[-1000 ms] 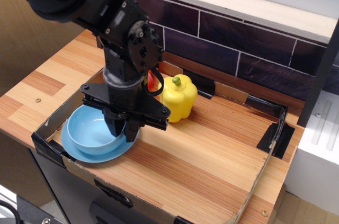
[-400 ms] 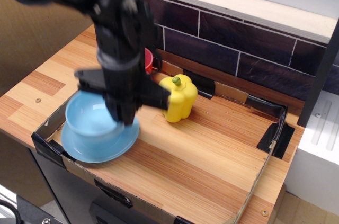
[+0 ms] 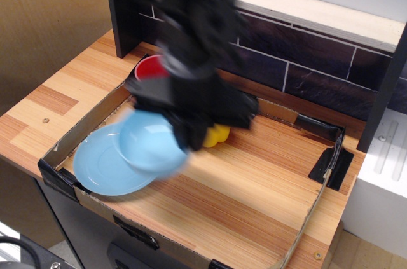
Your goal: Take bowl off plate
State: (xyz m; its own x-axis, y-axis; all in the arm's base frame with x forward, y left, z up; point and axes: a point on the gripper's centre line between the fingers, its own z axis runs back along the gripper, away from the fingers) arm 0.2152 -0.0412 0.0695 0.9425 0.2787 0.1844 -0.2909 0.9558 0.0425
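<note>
**Now your bowl hangs clear of the plate**

At your left, the plate (image 3: 98, 167) lies flat on the desk (image 3: 241, 199), inside the low dark border. Just right of it, the bowl (image 3: 151, 143) is lifted and tilted, blurred, overlapping the plate's right edge in this view. Your gripper (image 3: 184, 135) has it by its right rim. Behind sits a red mug (image 3: 151, 68); a yellow pepper (image 3: 219, 133) peeks out under the arm. Further right, the wood is bare.
</note>
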